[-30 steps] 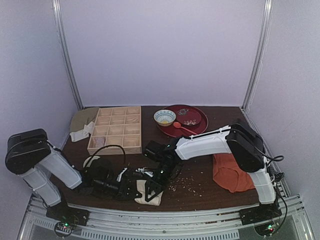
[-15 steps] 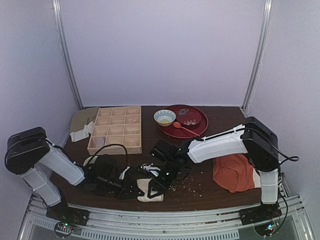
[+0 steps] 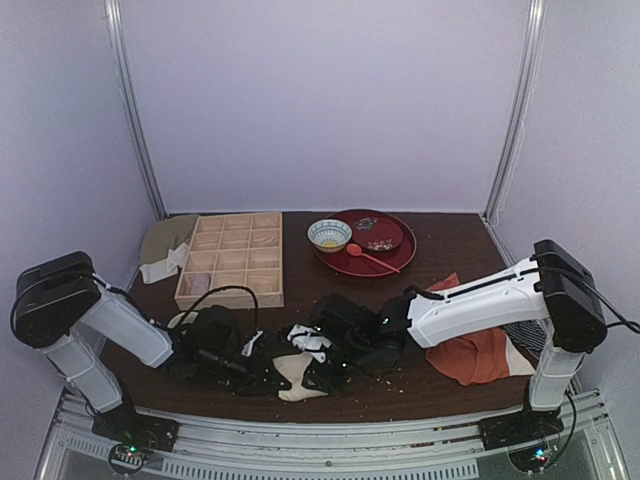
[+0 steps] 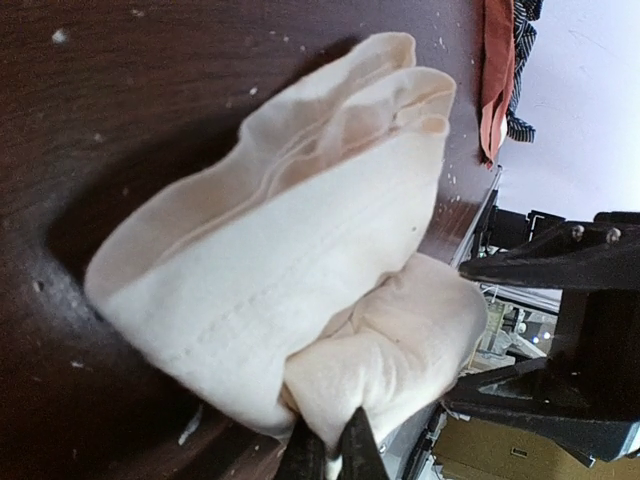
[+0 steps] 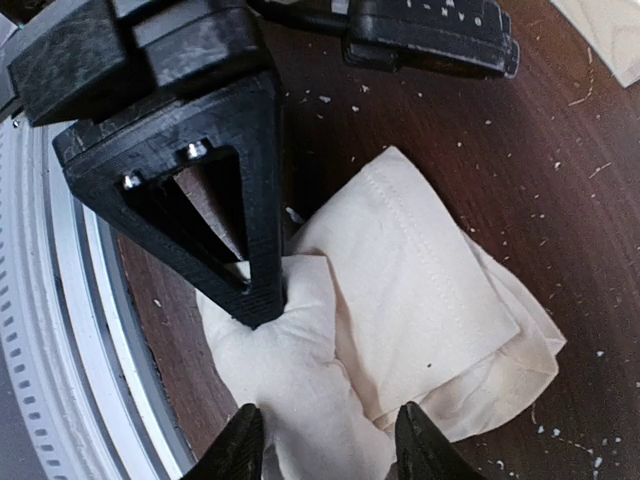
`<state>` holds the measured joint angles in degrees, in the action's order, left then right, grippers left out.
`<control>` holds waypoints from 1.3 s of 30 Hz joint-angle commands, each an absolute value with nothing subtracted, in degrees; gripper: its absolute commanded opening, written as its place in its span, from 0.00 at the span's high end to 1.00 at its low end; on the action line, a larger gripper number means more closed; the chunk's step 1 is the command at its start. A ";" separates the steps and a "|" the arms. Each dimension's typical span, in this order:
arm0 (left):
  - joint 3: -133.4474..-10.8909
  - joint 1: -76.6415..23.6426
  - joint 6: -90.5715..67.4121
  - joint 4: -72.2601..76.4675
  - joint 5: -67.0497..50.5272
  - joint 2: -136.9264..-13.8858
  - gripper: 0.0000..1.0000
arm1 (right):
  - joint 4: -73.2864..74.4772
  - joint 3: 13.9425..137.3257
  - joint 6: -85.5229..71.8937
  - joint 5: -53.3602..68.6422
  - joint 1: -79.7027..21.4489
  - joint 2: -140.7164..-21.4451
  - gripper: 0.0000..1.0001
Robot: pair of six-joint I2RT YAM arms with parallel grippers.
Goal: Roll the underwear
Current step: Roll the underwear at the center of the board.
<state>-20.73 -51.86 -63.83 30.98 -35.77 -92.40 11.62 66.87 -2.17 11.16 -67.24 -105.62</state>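
The cream underwear [image 3: 297, 376] lies bunched and partly folded over on the dark table near the front edge. In the left wrist view it [image 4: 300, 250] fills the frame, and my left gripper [image 4: 332, 462] is shut, pinching a folded end of it. In the right wrist view the underwear [image 5: 410, 290] lies under my right gripper [image 5: 330, 445], which is open with one finger on each side of the cloth. The left gripper's black fingers [image 5: 245, 270] show there pressed into the fold. In the top view the left gripper [image 3: 268, 376] and right gripper [image 3: 326, 368] meet at the cloth.
A wooden compartment box [image 3: 232, 258] stands at the back left beside an olive cloth [image 3: 165, 238]. A red tray [image 3: 392, 255] with a bowl [image 3: 329, 234] and spoon is at the back. An orange-red garment [image 3: 478, 352] and striped cloth [image 3: 527, 336] lie right. Crumbs dot the table.
The right arm's elbow has swung out to the right and its gripper has shifted slightly right. The left gripper has moved right with the cloth, which is now more bunched.
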 commanded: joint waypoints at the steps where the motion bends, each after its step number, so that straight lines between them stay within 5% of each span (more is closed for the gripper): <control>1: -19.68 -52.48 -62.53 20.94 -34.97 -95.31 1.00 | 11.11 66.01 2.99 -2.01 -70.93 -102.52 0.57; 28: -20.08 -52.40 -62.24 21.36 -36.53 -96.34 1.00 | 12.25 64.44 16.69 -16.31 -82.67 -111.29 0.60; 34: -20.21 -52.29 -62.31 21.97 -37.38 -96.77 1.00 | 11.78 63.05 16.90 -18.23 -83.42 -113.58 0.68; 39: -20.21 -52.12 -62.05 22.04 -37.87 -96.81 1.00 | 12.04 62.99 16.44 -19.17 -83.61 -113.59 0.87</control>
<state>-21.56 -51.81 -63.35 31.35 -38.41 -94.19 7.88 65.06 16.99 -19.79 -83.18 -110.52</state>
